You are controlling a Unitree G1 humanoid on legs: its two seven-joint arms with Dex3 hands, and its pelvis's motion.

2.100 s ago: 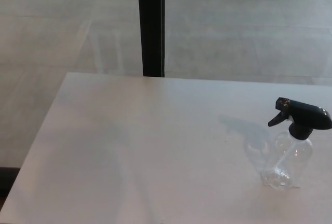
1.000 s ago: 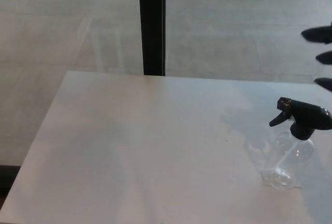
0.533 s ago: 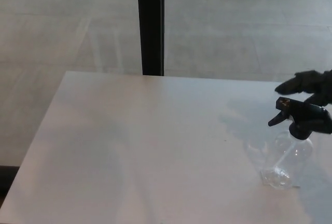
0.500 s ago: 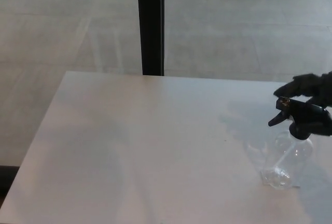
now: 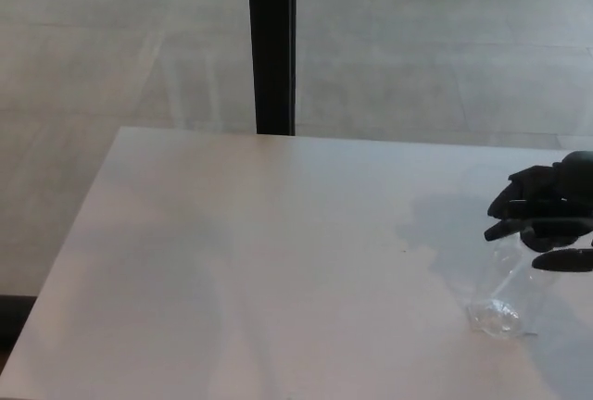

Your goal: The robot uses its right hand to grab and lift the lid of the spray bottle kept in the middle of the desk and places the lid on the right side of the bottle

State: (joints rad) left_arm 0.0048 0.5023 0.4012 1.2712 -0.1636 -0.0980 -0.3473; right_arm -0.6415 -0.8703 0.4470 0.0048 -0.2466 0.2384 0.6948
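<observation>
Your right hand [image 5: 548,207] sits over the lid [image 5: 508,228], fingers curled around it. The clear bottle [image 5: 510,284] stands directly under the hand on the desk [image 5: 259,261].

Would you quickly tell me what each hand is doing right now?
Left hand: not in view.
Right hand: closed around the black spray head of the clear bottle.

The clear spray bottle [image 5: 505,293] stands upright near the desk's right edge, its black lid [image 5: 542,224] mostly hidden.
</observation>
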